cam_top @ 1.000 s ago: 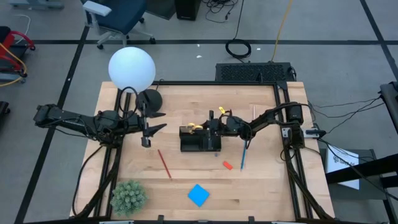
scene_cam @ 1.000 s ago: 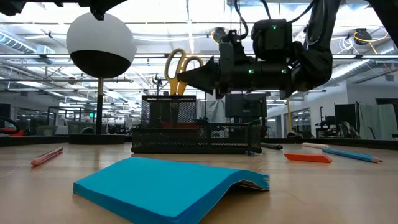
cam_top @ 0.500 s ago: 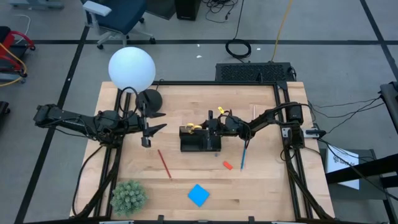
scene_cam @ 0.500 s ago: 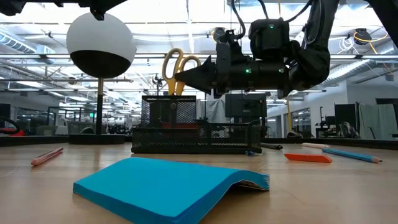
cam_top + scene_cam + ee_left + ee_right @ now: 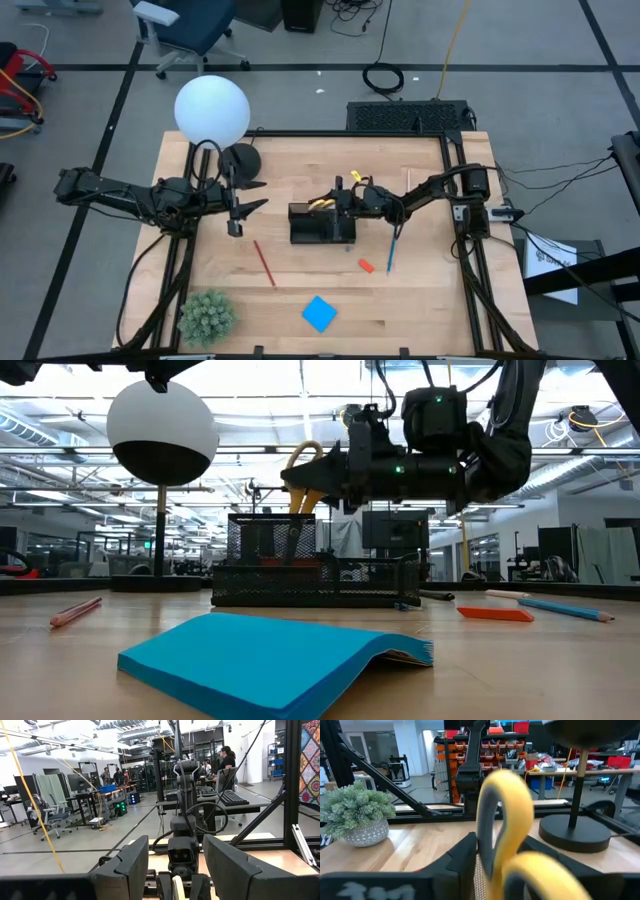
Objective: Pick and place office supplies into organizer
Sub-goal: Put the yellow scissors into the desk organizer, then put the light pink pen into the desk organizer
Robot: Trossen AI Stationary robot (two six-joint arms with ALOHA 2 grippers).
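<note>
- My right hand (image 5: 338, 205) hangs over the organizer (image 5: 322, 228), fingers parted a little around the yellow-handled scissors (image 5: 303, 470), whose blades reach down into the tall compartment; I cannot tell whether the fingers touch the handles.
- My left hand (image 5: 252, 207) waits with fingers spread, well apart from the organizer, beside the lamp base (image 5: 241, 159).
- Open bench (image 5: 420, 300) lies on the near side of my right hand: orange-red eraser (image 5: 366, 265), blue pencil (image 5: 391, 248), red pencil (image 5: 264, 263), blue note pad (image 5: 319, 313).
- The plant (image 5: 206, 316) sits at a bench corner.
- Behind, a busy workshop with people (image 5: 226, 756).
</note>
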